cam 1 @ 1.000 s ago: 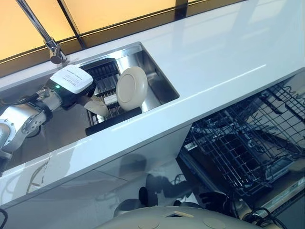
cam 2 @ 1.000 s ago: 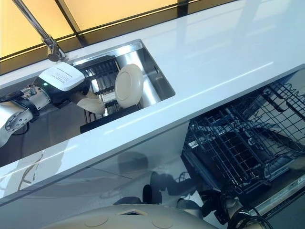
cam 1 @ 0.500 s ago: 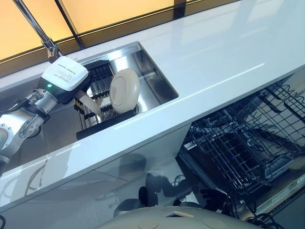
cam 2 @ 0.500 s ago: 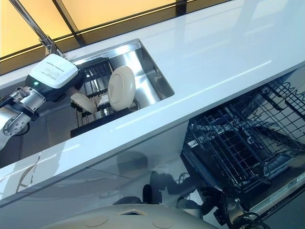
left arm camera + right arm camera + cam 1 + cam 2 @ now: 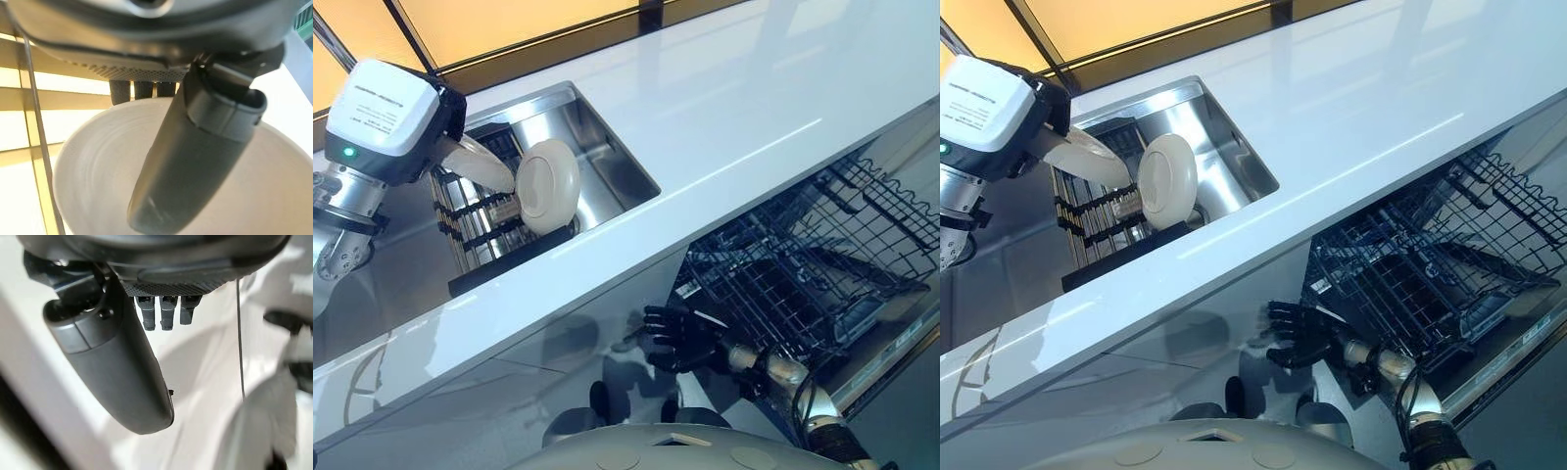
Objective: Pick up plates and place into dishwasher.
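The cream plate (image 5: 548, 184) stands on edge above the dark drying rack (image 5: 480, 220) in the steel sink (image 5: 607, 166), pinched by the left hand (image 5: 470, 162): its thumb lies across the plate's face while the fingers curl behind the rim, a grip that likely keeps the plate upright so it clears the rack's slots. The white countertop (image 5: 734, 108) runs beside the sink. Below its front edge, the dishwasher's open wire basket (image 5: 803, 274) waits pulled out. The right hand (image 5: 680, 338) hovers just beside it, fingers spread and empty, seemingly ready to receive or steady the plate.
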`<state>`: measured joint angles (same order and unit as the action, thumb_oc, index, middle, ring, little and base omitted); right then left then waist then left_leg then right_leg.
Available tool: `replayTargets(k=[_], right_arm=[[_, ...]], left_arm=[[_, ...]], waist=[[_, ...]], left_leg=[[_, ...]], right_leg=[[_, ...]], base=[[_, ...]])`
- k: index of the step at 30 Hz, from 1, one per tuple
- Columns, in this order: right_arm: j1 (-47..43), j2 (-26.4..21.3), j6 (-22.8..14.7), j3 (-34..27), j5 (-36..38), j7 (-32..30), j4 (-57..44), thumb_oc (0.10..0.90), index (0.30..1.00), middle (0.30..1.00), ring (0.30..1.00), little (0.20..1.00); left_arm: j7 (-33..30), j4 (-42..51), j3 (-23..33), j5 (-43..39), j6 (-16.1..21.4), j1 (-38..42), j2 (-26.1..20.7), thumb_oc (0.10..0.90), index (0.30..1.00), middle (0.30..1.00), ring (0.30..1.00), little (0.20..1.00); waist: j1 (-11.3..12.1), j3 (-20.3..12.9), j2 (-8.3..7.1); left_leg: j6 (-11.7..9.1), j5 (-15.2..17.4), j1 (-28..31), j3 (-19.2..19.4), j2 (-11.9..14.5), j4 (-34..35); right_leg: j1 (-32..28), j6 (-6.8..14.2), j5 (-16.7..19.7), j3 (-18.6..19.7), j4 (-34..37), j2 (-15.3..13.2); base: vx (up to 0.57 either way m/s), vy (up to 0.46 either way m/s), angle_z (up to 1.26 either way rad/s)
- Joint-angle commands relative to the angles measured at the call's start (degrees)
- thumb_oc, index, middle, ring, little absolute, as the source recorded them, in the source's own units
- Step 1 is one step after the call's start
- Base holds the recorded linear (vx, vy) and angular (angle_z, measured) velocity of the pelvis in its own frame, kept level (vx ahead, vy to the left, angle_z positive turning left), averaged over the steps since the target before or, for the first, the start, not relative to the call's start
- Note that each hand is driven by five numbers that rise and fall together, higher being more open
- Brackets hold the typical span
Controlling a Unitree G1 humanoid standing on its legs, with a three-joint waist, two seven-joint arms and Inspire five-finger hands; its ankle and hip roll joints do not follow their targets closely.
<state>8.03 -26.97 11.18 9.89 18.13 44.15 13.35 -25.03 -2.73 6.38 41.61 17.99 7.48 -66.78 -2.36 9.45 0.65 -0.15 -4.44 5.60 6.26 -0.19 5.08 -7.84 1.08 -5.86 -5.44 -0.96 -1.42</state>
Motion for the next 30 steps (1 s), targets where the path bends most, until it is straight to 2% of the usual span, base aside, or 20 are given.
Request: replayTargets(k=[1, 4, 5, 9, 10, 12, 13, 16, 19, 21, 25, 30], right_arm=[[-2.7, -5.3, -1.9, -6.7, 12.0, 0.3, -8.0, 0.8, 0.9, 0.9, 0.9, 0.9], [-3.2, -6.5, -3.2, -12.2, 11.8, -8.4, -8.6, 0.8, 0.9, 0.9, 0.9, 0.9], [-2.8, -6.7, -4.7, -14.8, 10.2, -13.5, -8.6, 0.8, 0.9, 0.9, 0.9, 0.9], [-0.3, -6.4, -7.0, -22.9, 9.1, -24.7, -10.5, 0.8, 0.9, 0.9, 0.9, 0.9], [0.9, -5.5, -11.5, -27.7, 7.1, -32.5, -11.8, 0.8, 0.9, 0.9, 0.9, 0.9], [1.4, -4.1, -15.5, -30.8, 4.6, -42.7, -14.6, 0.8, 0.9, 0.9, 0.9, 0.9], [1.4, -3.1, -19.6, -32.8, -0.8, -50.2, -16.4, 0.8, 0.9, 0.9, 0.9, 0.9], [-0.9, -2.9, -25.9, -34.6, -7.8, -61.0, -22.3, 0.8, 0.9, 0.9, 0.9, 0.9], [-4.6, -4.9, -30.9, -33.3, -16.3, -62.9, -26.9, 0.8, 0.9, 0.9, 0.9, 0.9], [-7.0, -8.2, -31.0, -31.1, -18.3, -60.7, -30.4, 0.8, 0.9, 0.9, 0.9, 0.9], [-11.3, -13.2, -31.2, -26.0, -19.9, -52.3, -33.1, 0.8, 0.9, 0.9, 0.9, 0.9], [-15.7, -17.4, -29.1, -20.9, -22.5, -49.4, -34.2, 0.8, 0.9, 0.9, 0.9, 0.9]], left_arm=[[-8.0, -2.0, 1.9, -4.3, -3.1, 8.2, -4.2, 0.1, 0.3, 0.3, 0.3, 0.2], [-9.4, -1.4, 4.5, -4.0, -2.2, 5.7, -3.3, 0.1, 0.3, 0.3, 0.3, 0.2], [-9.8, -0.8, 6.3, -4.1, -1.8, 4.1, -2.9, 0.1, 0.3, 0.3, 0.3, 0.2], [-10.1, 1.8, 13.8, -4.8, -0.5, -2.2, -1.8, 0.1, 0.3, 0.3, 0.3, 0.2], [-10.9, 2.5, 16.7, -5.6, 0.2, -4.8, -1.3, 0.1, 0.3, 0.3, 0.3, 0.2], [-11.2, 4.3, 19.5, -5.6, 0.3, -7.3, 0.3, 0.1, 0.3, 0.3, 0.3, 0.2], [-11.4, 5.2, 20.6, -5.9, 0.1, -8.3, 1.1, 0.1, 0.3, 0.3, 0.3, 0.2], [-10.4, 8.3, 19.8, -6.9, -2.3, -7.0, 2.9, 0.1, 0.3, 0.3, 0.3, 0.2], [-7.9, 10.2, 16.4, -8.7, -4.4, -2.3, 3.6, 0.1, 0.3, 0.3, 0.3, 0.2], [-6.1, 11.6, 13.2, -9.8, -6.2, 1.6, 3.5, 0.1, 0.3, 0.3, 0.3, 0.2], [-5.4, 12.4, 8.6, -11.0, -6.2, 6.8, 4.2, 0.1, 0.3, 0.3, 0.3, 0.2], [-4.3, 14.1, 5.9, -12.5, -5.0, 9.2, 5.8, 0.1, 0.3, 0.3, 0.3, 0.2]], waist=[[-2.1, -4.0, 0.37], [-2.6, -4.3, 0.24], [-3.0, -4.4, 0.23], [-4.2, -4.6, 0.38], [-4.8, -4.7, 0.5], [-5.5, -4.8, 0.84], [-6.0, -4.9, 1.16], [-6.9, -5.2, 2.16], [-6.9, -5.2, 2.77], [-6.3, -5.2, 2.89], [-4.8, -5.8, 2.36], [-2.9, -6.5, 1.56]], left_leg=[[1.8, 8.2, 2.5, 0.8, -3.5, -0.1], [1.8, 8.1, 2.4, 1.1, -3.5, -0.1], [1.9, 8.2, 2.4, 1.3, -3.5, -0.1], [2.1, 8.5, 2.6, 2.0, -3.5, -0.1], [2.3, 8.6, 2.6, 2.3, -3.6, -0.1], [2.5, 8.9, 2.8, 2.7, -3.7, -0.1], [2.7, 9.1, 2.8, 2.8, -3.9, -0.1], [3.1, 9.5, 3.0, 2.9, -4.1, -0.1], [3.3, 9.6, 3.1, 3.0, -4.2, -0.2], [3.3, 9.7, 3.1, 2.9, -4.3, -0.2], [2.9, 9.6, 2.8, 2.7, -4.2, -0.3], [2.6, 9.5, 2.6, 2.4, -3.9, -0.5]], right_leg=[[4.6, 4.9, 1.6, -1.0, -2.4, 1.0], [4.8, 4.8, 1.7, -0.6, -2.4, 1.0], [4.9, 4.8, 1.7, -0.3, -2.5, 1.1], [5.1, 4.8, 1.9, 0.6, -2.5, 1.3], [5.2, 4.9, 2.1, 1.2, -2.5, 1.5], [5.5, 5.0, 2.3, 2.0, -2.7, 1.7], [5.6, 5.1, 2.5, 2.6, -2.7, 1.8], [5.9, 5.3, 3.0, 3.9, -2.9, 2.0], [6.4, 5.5, 2.9, 4.8, -3.8, 2.1], [6.4, 5.5, 2.5, 4.6, -4.1, 2.1], [6.3, 5.4, 1.8, 3.6, -4.1, 1.9], [5.7, 4.9, 1.0, 2.3, -3.7, 1.7]], base=[[0.0, 0.003, -0.21], [0.0, 0.015, -0.14], [-0.01, 0.026, -0.19], [-0.01, 0.026, -0.22], [0.0, 0.035, -0.18], [0.0, 0.042, -0.25], [0.01, 0.045, -0.23], [0.02, 0.069, -0.18], [-0.01, 0.046, -0.25], [-0.02, 0.026, -0.22], [-0.01, 0.003, -0.02], [0.0, -0.002, 0.01]])
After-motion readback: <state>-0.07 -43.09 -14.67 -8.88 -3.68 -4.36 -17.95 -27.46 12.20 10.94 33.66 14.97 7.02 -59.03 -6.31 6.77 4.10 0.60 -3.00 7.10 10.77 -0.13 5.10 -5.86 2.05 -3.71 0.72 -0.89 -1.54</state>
